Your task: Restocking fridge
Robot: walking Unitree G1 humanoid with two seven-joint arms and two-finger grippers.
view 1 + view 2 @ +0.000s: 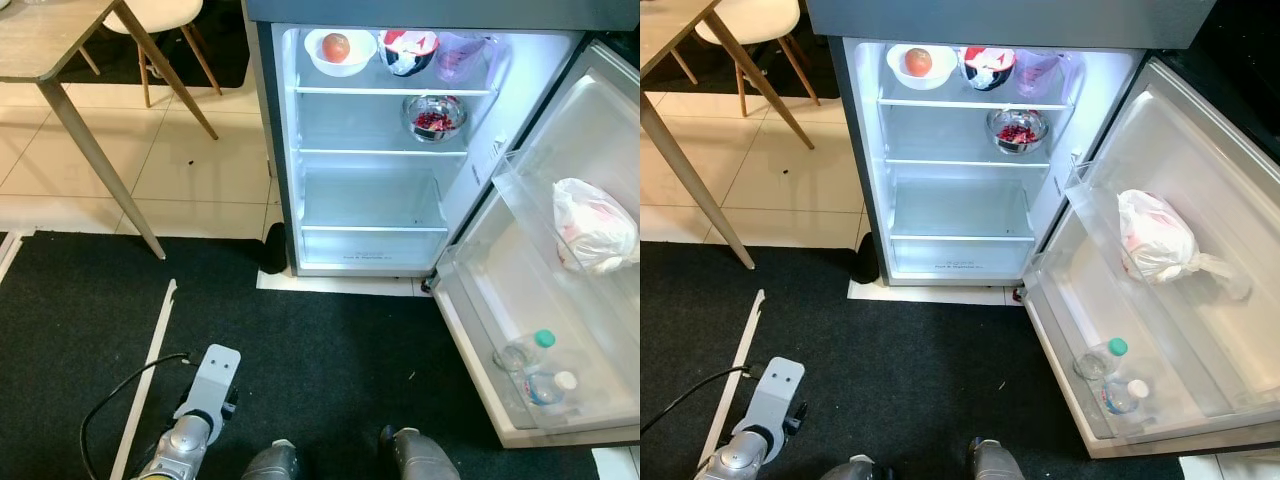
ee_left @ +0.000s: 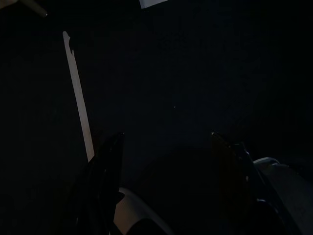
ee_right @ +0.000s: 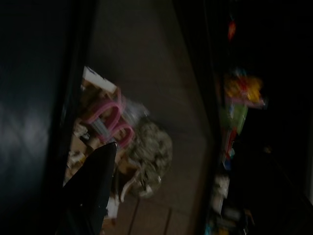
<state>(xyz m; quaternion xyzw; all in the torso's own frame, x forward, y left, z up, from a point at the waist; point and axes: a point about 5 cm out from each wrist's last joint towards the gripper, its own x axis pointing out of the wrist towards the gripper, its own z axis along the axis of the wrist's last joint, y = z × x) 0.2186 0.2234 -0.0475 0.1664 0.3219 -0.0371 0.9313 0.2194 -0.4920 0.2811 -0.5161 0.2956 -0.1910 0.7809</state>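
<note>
While left arm (image 1: 190,425) hangs idle, fridge (image 1: 375,150) top cropped, wrist views murky

Glossy white plastic lines the fridge (image 1: 375,200) (shelves clear), above matt dark carpet (image 1: 330,350) beside a wooden table (image 1: 45,40).

left arm (image 1: 185,438): silver, rounded metal segment at about 7 o'clock in the left eye view, ending in a ribbed, shiny collar
wrist plate (image 1: 213,372): flat pale grey bracket with rounded corners and two small holes near its far end
cable (image 1: 110,402): thin black lead looping out from the plate's side toward 8 o'clock
feet (image 1: 416,455): two glossy dark grey, rounded toe caps at about 6 o'clock
left gripper (image 2: 166,147): two long black fingers, spread apart, with a pale rounded housing between their bases
right gripper finger (image 3: 93,186): black, tapering to a blunt tip
</note>
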